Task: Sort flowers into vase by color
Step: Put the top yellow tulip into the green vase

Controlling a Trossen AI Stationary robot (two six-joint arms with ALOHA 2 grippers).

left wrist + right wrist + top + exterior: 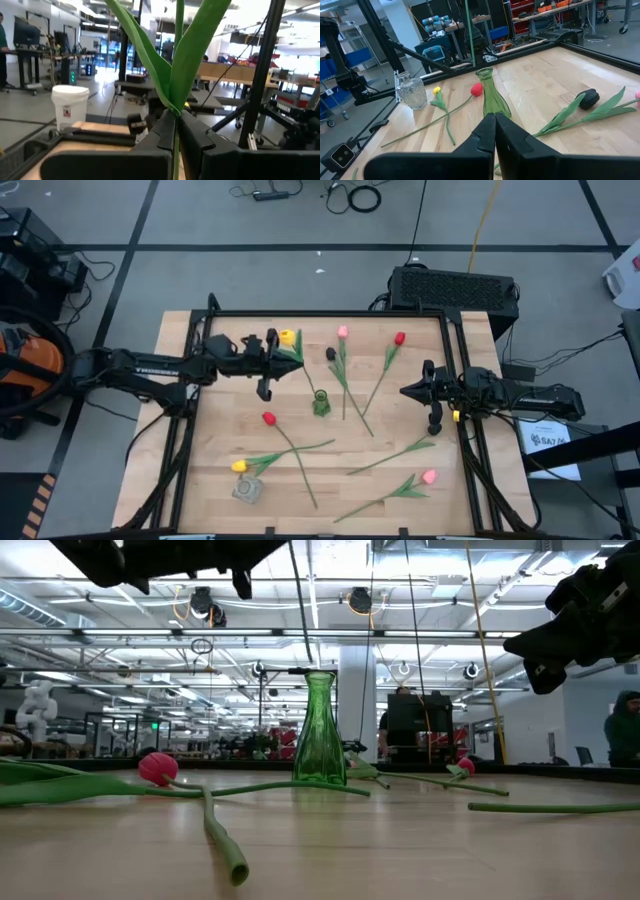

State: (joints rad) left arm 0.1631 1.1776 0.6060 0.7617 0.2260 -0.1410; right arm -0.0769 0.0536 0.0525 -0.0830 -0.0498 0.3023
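My overhead camera looks straight down on the whole pale wooden table (400,490). My low camera sits at tabletop height, facing the room, close to the tall green glass vase (319,730). That vase (493,95) also shows in my right wrist camera.

The green vase (321,403) is standing upright mid-table, blocking a straight path between the two arms. Tulip stems are crowding it: the black tulip (331,354) and pink tulip (343,332) are lying just beside it. Bare wood (470,500) is lying open near the right front corner; the clear glass vase (247,491) is occupying the left front.
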